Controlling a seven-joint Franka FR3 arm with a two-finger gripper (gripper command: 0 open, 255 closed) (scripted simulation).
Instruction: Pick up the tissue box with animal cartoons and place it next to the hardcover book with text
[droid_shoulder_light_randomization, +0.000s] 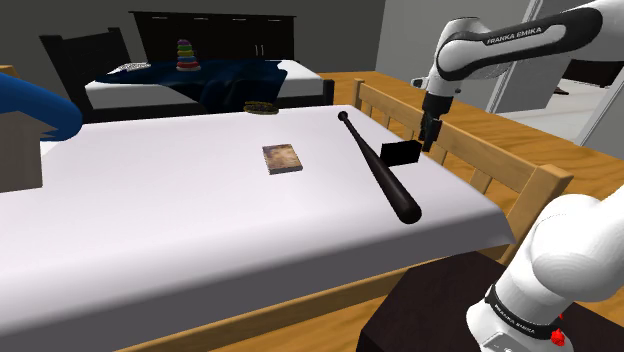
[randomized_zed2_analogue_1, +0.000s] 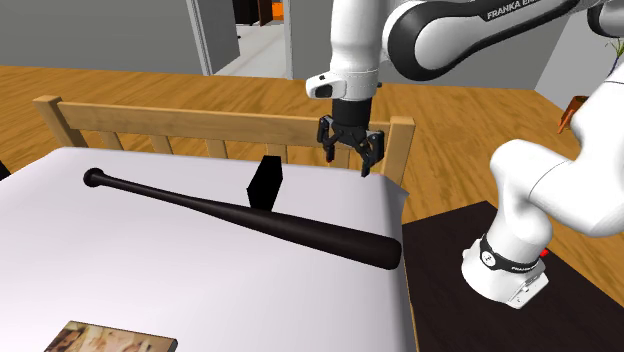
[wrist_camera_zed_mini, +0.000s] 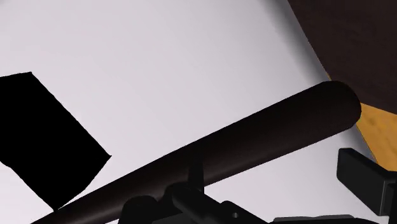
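Shoulder view puts the black tissue box (droid_shoulder_light_randomization: 400, 152) at the railed edge of the bed (droid_shoulder_light_randomization: 150, 230), beside the bat (droid_shoulder_light_randomization: 381, 172); our gripper (droid_shoulder_light_randomization: 428, 138) hangs near, wide, empty. We judge the box light, crushable: clasp its narrow sides.

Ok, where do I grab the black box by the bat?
Probably its top, across the thin width, from above: the box stands upright, the bat lies close beside it, and the open gripper hangs higher.

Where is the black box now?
In the shoulder view, the black box sits at the white bed's right, between the black bat and the wooden rail.
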